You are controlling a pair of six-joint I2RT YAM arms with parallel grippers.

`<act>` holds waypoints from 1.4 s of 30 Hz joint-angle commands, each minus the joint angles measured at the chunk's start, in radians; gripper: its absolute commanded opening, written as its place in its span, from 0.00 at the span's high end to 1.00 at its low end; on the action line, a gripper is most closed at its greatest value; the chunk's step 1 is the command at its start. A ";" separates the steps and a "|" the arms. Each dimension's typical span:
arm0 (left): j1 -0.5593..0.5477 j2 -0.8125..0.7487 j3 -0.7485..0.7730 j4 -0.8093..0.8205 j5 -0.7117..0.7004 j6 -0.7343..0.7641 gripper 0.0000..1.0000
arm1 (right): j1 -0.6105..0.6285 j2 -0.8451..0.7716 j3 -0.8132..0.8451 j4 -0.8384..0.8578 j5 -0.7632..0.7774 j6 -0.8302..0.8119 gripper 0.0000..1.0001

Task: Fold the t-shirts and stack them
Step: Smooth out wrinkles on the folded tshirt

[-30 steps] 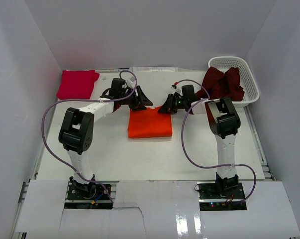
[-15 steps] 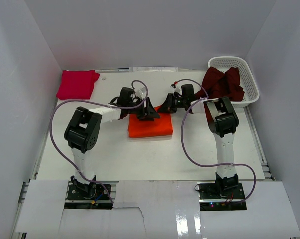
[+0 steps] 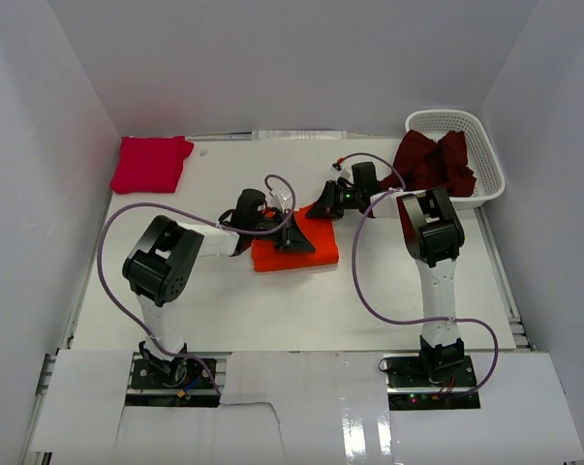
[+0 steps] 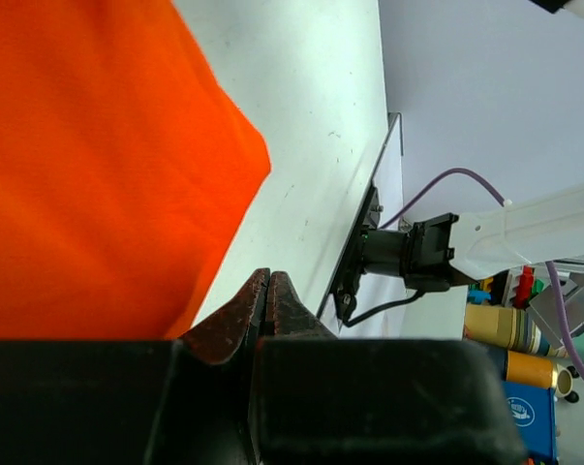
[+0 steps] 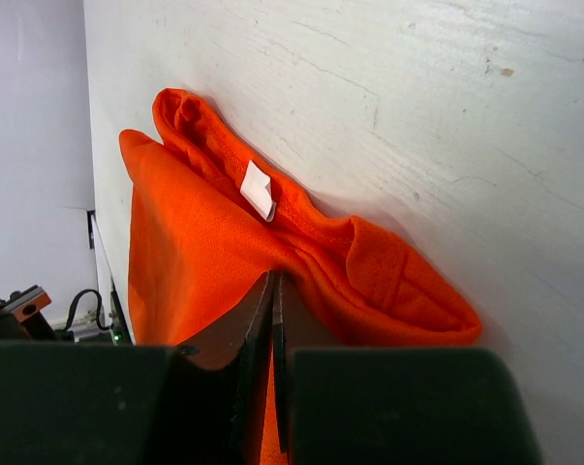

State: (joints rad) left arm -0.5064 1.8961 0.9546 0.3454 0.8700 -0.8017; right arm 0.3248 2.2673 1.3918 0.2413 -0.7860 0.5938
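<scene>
Jaws on both arms are closed. Far left at the back of the table (image 3: pixel 272 300) lies the folded magenta t-shirt (image 3: pixel 151 163), seen only from above. Next, the left gripper (image 4: pixel 267 286) lies over the orange t-shirt (image 4: pixel 98 165) in the top view; its wrist view shows the tips pressed together just off the cloth's edge, with no cloth visible between them. The right gripper (image 5: pixel 274 291) pinches a ridge of orange cloth below the white tag (image 5: pixel 258 189), a detail only its wrist camera catches. Far right, the maroon t-shirt (image 3: pixel 432 160) sits heaped in the white basket (image 3: pixel 492 165)
</scene>
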 commanded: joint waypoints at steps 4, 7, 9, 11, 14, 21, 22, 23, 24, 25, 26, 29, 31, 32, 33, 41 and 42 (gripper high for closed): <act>-0.024 -0.022 0.001 0.053 0.017 -0.013 0.90 | -0.004 0.023 0.019 -0.045 0.024 -0.035 0.92; -0.024 0.015 -0.019 0.056 -0.012 -0.001 0.93 | -0.004 0.021 0.019 -0.051 0.025 -0.038 0.92; -0.021 0.034 -0.024 0.056 -0.046 0.012 0.95 | -0.004 0.021 0.018 -0.051 0.022 -0.038 0.92; -0.020 0.072 -0.019 0.058 -0.066 0.010 0.99 | -0.004 0.015 0.016 -0.050 0.019 -0.040 0.92; -0.014 0.127 0.006 0.061 -0.088 -0.008 1.00 | -0.004 0.005 0.009 -0.051 0.019 -0.043 0.92; -0.011 0.187 0.027 0.060 -0.086 -0.048 1.00 | -0.006 -0.017 0.003 -0.065 0.024 -0.052 0.92; -0.011 0.179 0.020 0.055 -0.091 -0.054 1.00 | -0.006 -0.017 0.003 -0.065 0.024 -0.052 0.92; -0.011 0.176 0.006 0.053 -0.091 -0.059 1.00 | -0.006 -0.020 0.006 -0.065 0.022 -0.051 0.92; -0.011 0.170 0.000 0.053 -0.091 -0.062 1.00 | -0.006 -0.020 0.007 -0.068 0.022 -0.051 0.92; -0.011 0.141 -0.005 0.052 -0.092 -0.067 1.00 | -0.006 -0.022 0.007 -0.068 0.022 -0.052 0.92; -0.011 0.120 -0.008 0.049 -0.094 -0.067 1.00 | -0.006 -0.022 0.007 -0.068 0.024 -0.052 0.92; -0.011 0.009 0.019 -0.055 -0.118 -0.039 1.00 | -0.006 -0.022 0.006 -0.069 0.022 -0.051 0.92; -0.009 -0.056 0.071 -0.123 -0.129 -0.022 1.00 | -0.006 -0.022 0.006 -0.066 0.019 -0.052 0.92; 0.003 -0.069 0.085 -0.172 -0.115 -0.025 1.00 | -0.007 -0.022 0.007 -0.066 0.016 -0.052 0.92; 0.012 -0.080 0.110 -0.199 -0.108 -0.028 1.00 | -0.006 -0.023 0.007 -0.066 0.014 -0.052 0.92; 0.164 -0.124 0.058 -0.246 -0.091 -0.011 1.00 | -0.007 -0.074 0.035 -0.080 -0.024 -0.037 0.92; 0.180 -0.108 0.047 -0.237 -0.085 -0.010 1.00 | -0.007 -0.083 0.041 -0.086 -0.038 -0.035 0.92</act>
State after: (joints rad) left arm -0.3668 1.7821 1.0470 0.1452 0.7712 -0.8345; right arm 0.3222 2.2536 1.3933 0.2028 -0.7944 0.5720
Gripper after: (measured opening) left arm 0.082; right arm 0.078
